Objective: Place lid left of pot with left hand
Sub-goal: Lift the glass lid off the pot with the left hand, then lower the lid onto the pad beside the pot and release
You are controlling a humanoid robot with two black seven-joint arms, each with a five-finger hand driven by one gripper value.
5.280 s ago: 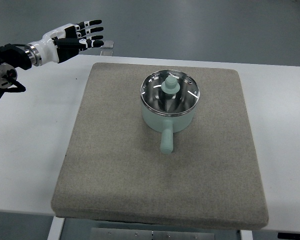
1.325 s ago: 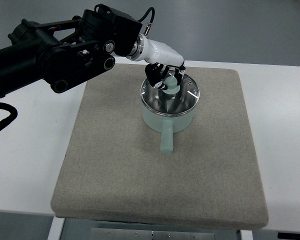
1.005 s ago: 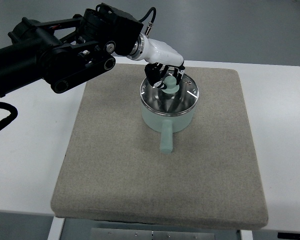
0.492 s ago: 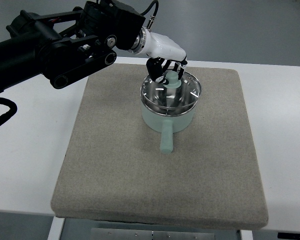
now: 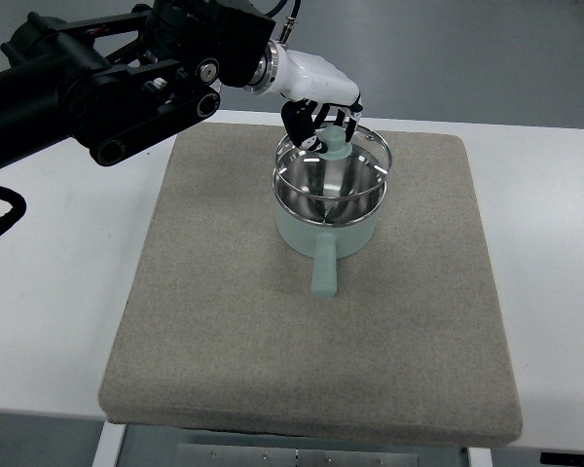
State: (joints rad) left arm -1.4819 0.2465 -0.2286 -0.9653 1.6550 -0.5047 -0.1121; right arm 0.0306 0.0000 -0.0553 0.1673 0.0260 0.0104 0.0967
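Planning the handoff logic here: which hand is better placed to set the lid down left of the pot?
Left. The left hand already grips the lid by its knob above the pot; no right arm shows.

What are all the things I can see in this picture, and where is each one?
Pot: one, pale green with a shiny metal inside, on the mat, its handle pointing toward the camera.
Lid: one, clear glass with a metal rim and pale green knob, lifted just above the pot, tilted.
Mat: one, grey-brown, square, covering the middle of the table.
Table: one, white, under the mat.
Floor: grey, beyond the table's far edge.
Left arm: one, black, coming in from the upper left.
Left hand: one, white with black fingers, gripping the lid's knob.
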